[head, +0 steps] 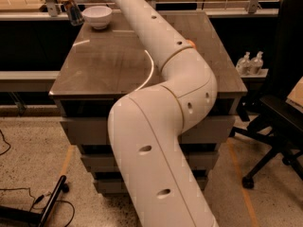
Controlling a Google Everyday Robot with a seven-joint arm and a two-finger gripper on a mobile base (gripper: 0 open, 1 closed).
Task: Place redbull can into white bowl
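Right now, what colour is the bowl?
White, in the camera view: the bowl. The gripper holds the can just left of it.

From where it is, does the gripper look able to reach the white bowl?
Probably yes: the gripper, holding the redbull can, hangs just left of the white bowl, with nothing visible between them.
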